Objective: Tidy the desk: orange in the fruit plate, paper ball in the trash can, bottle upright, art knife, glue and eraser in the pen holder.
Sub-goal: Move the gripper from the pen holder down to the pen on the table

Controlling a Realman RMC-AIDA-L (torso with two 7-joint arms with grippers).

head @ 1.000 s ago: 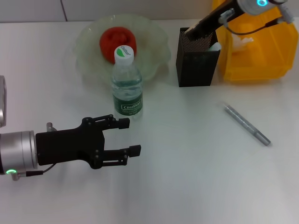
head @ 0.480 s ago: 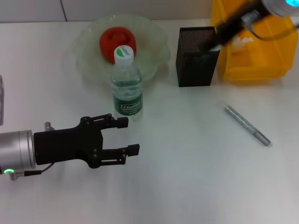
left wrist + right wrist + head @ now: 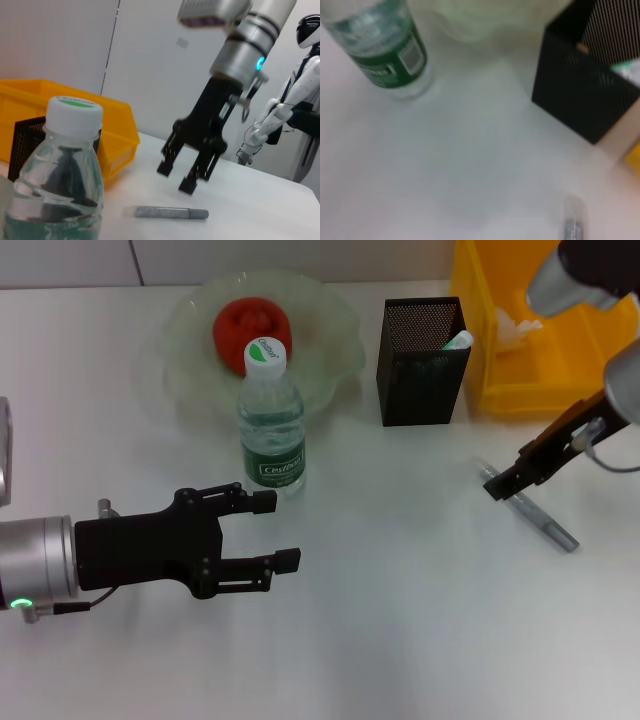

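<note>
The right gripper (image 3: 503, 483) has left the pen holder (image 3: 421, 362), where a second ago it was reaching in from above, and has swung down to the table, so it now hangs just over the far end of the grey knife (image 3: 530, 507). A white-and-green item, seemingly the glue, now leans in the holder's corner, which suggests that drop is done and the knife is the next thing to fetch. In the left wrist view the right gripper (image 3: 183, 175) shows its two fingers spread apart, empty, poised just above the knife (image 3: 171, 212), not yet touching it. Its arm slants down from the upper right, wrist high, fingers pointing down and toward the robot's left. The left gripper (image 3: 272, 532) has not moved: it rests low over the table near the robot, fingers open and holding nothing, aimed toward the bottle (image 3: 271, 414) but apart from it. The bottle stands upright just in front of the plate (image 3: 330, 350), and the orange (image 3: 244, 325) sits in the plate. A white wad, probably the paper ball (image 3: 512, 328), lies in the yellow bin (image 3: 545, 380). The eraser is not visible in the head view; a small beige bit at the holder's rim in the right wrist view may be it, but I cannot tell. By this reckoning, the knife is the last piece left out.
</note>
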